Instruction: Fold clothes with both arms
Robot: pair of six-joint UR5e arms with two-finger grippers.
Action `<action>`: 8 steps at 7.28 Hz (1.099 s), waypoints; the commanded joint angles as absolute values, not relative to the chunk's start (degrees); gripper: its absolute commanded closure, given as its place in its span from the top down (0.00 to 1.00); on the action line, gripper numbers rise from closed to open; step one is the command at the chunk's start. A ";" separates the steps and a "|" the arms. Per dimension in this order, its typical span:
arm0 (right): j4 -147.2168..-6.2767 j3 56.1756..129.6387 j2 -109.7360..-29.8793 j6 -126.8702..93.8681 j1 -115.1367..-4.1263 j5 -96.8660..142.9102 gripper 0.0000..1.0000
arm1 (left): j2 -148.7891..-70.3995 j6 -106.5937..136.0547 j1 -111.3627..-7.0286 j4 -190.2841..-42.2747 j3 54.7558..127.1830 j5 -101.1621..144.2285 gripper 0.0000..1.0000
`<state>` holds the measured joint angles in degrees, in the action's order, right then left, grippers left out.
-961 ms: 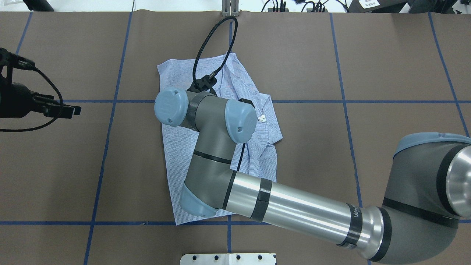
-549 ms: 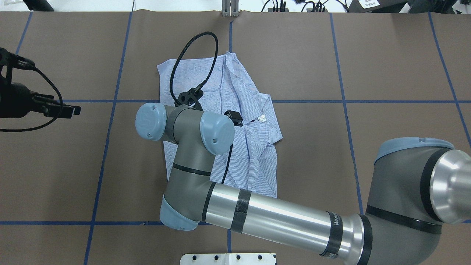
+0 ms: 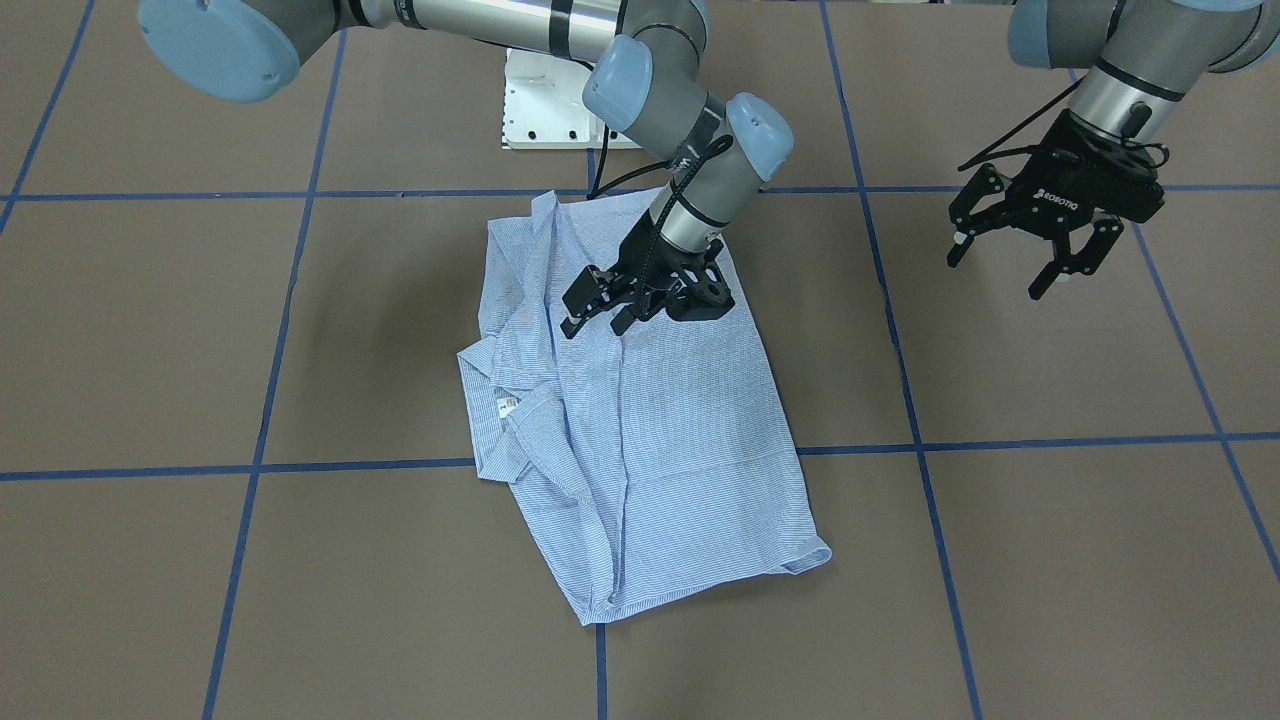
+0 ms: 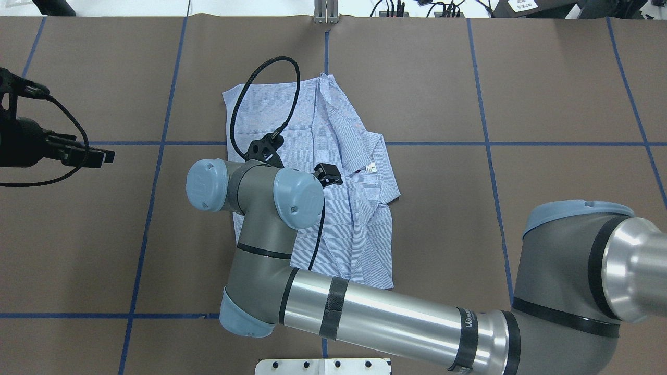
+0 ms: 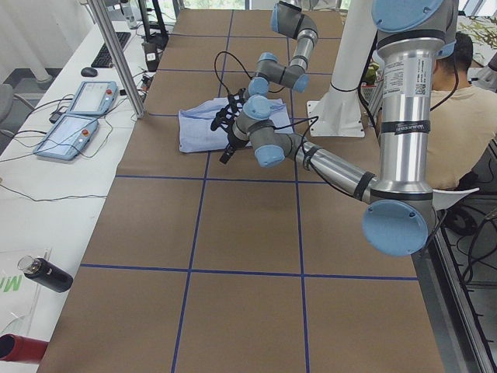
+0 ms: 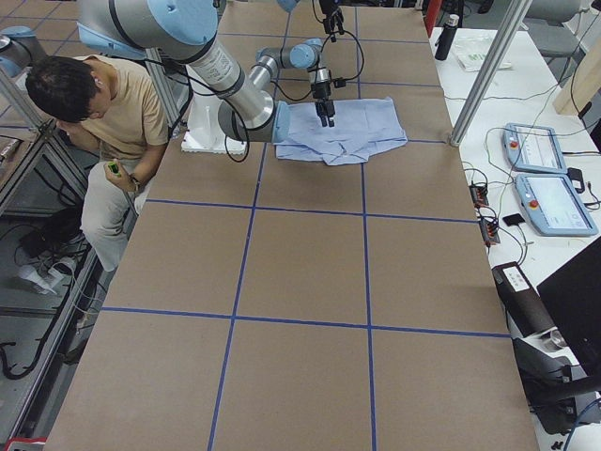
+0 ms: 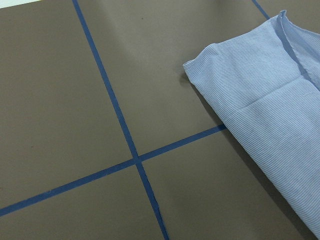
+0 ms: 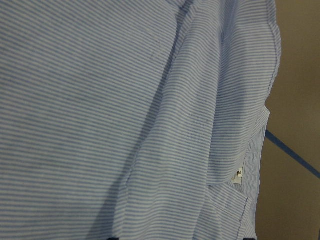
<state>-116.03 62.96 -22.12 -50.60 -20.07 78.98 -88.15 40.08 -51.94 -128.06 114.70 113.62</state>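
Observation:
The blue-and-white striped shirt [image 3: 680, 440] lies partly folded and creased on the brown table, also in the overhead view [image 4: 359, 229]. Its collar with the white label [image 3: 507, 404] is at its edge. My right gripper [image 3: 595, 322] is open and empty, hovering just over the shirt's half nearest the robot. In the overhead view it is mostly hidden under its wrist [image 4: 328, 174]. The right wrist view shows striped cloth [image 8: 100, 100], the label [image 8: 238, 174] and a strip of taped table. My left gripper [image 3: 1000, 275] is open and empty, off to the shirt's side over bare table [image 4: 101, 155]. The left wrist view shows a shirt corner [image 7: 280, 100].
The white pedestal base [image 3: 545, 100] stands at the robot's edge. Blue tape lines [image 3: 1000, 442] cross the brown table. An operator [image 6: 94, 103] sits beside the base. Control pendants [image 6: 545, 178] and bottles [image 5: 43, 273] lie on the white side tables.
My right arm has drawn back towards the robot and to the overhead view's left, carrying its open gripper over the shirt. The shirt and the left arm have not moved.

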 commanded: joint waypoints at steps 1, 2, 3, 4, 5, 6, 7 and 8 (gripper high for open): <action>-115.67 60.75 -20.75 -55.26 -19.51 79.01 0.84 | -88.15 40.08 -51.94 -128.06 114.70 113.64 1.00; -115.49 60.56 -20.66 -56.15 -19.34 79.01 0.83 | -88.15 40.08 -52.03 -128.06 114.70 113.64 1.00; -115.40 60.03 -20.74 -56.86 -19.16 79.01 0.80 | -88.15 40.08 -51.94 -128.06 114.70 113.64 1.00; -115.49 59.94 -20.66 -56.87 -19.16 79.01 0.66 | -88.15 40.08 -51.94 -128.06 114.70 113.64 1.00; -115.40 59.85 -20.65 -56.87 -19.16 79.01 0.48 | -88.24 40.08 -51.94 -128.06 114.70 113.64 1.00; -115.40 59.85 -20.65 -56.78 -19.16 79.01 0.30 | -88.24 40.08 -51.94 -128.06 114.70 113.56 1.00; -115.40 59.85 -20.57 -56.78 -19.16 79.10 0.09 | -88.33 40.08 -51.94 -128.06 114.70 113.55 1.00; -115.40 59.94 -20.48 -56.78 -19.16 79.10 0.00 | -88.33 39.99 -51.94 -128.06 114.70 113.55 1.00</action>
<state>-115.40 59.88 -20.57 -56.78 -19.17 79.07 -88.29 40.06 -51.94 -128.06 114.70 113.57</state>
